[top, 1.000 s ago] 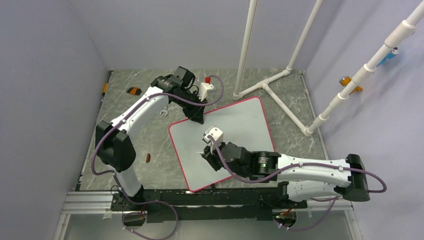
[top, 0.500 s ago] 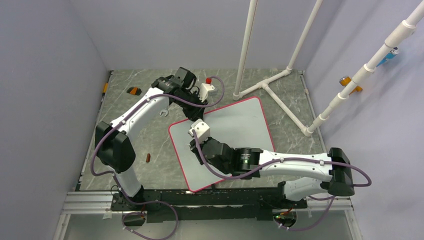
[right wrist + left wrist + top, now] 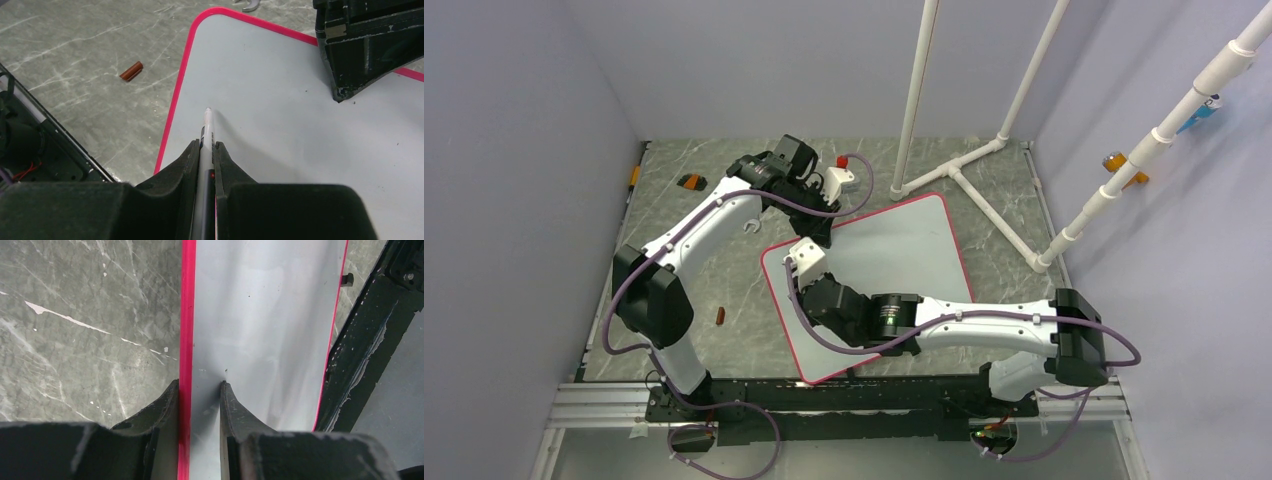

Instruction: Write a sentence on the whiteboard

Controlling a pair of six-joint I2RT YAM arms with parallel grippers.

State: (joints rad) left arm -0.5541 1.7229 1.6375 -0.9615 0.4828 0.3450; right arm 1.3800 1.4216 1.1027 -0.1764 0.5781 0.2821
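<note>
The whiteboard point(image 3: 904, 250) lies flat and askew on the marble table, white with a pink-red rim. No sentence shows on its surface. My left gripper point(image 3: 822, 237) stands on its far-left edge. In the left wrist view the gripper point(image 3: 199, 387) has its jaws a little apart, straddling the rim of the whiteboard point(image 3: 260, 315), with one finger on the table side. My right gripper point(image 3: 812, 292) is shut on a white marker point(image 3: 206, 135). Its tip points over the whiteboard point(image 3: 280, 115) near the left corner. I cannot tell if it touches.
A small brown-red cap point(image 3: 720, 316) lies on the table left of the board, also in the right wrist view point(image 3: 131, 71). A white pipe frame point(image 3: 964, 175) stands at the back right. An orange-black object point(image 3: 690, 181) sits at far left. A black rail point(image 3: 824, 400) runs along the near edge.
My right arm has swung left across the board with the marker, from its middle toward the left corner. The left arm has stayed on the board's edge.
</note>
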